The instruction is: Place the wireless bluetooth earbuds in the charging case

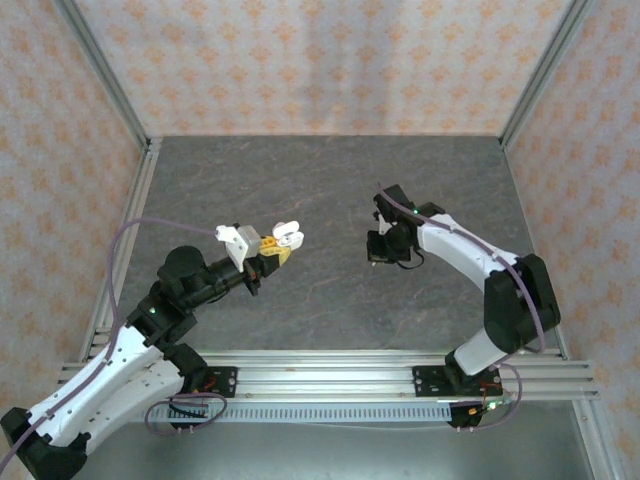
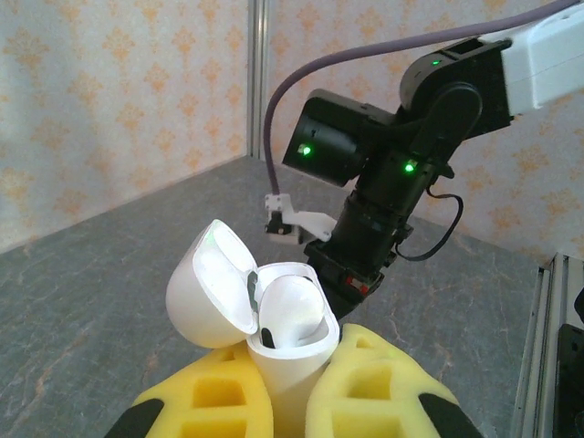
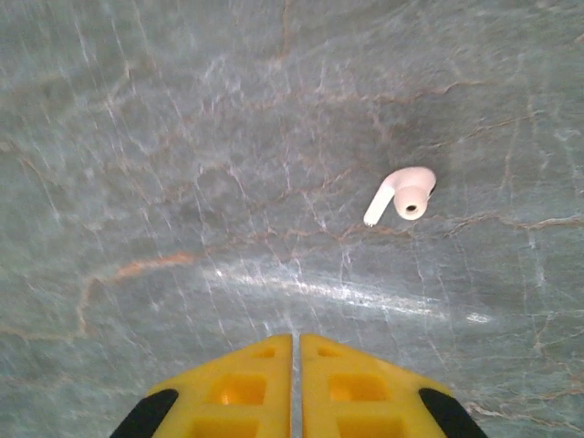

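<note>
My left gripper (image 2: 292, 354) is shut on the white charging case (image 2: 285, 351), holding it upright above the table between yellow fingers (image 2: 370, 383). The lid (image 2: 208, 283) is swung open to the left. One white earbud (image 2: 294, 308) sits in the case's opening. From above, the case (image 1: 287, 237) shows at the left gripper (image 1: 276, 250). Another white earbud (image 3: 402, 193) lies on the grey table, ahead and to the right of my right gripper (image 3: 297, 339), which is shut on nothing. The right gripper (image 1: 384, 252) points down at the table's middle.
The right arm's black wrist (image 2: 379, 196) hangs close behind the held case. Grey marbled table (image 1: 330, 180) is bounded by patterned walls and metal posts (image 1: 100, 70). An aluminium rail (image 1: 330, 375) runs along the near edge.
</note>
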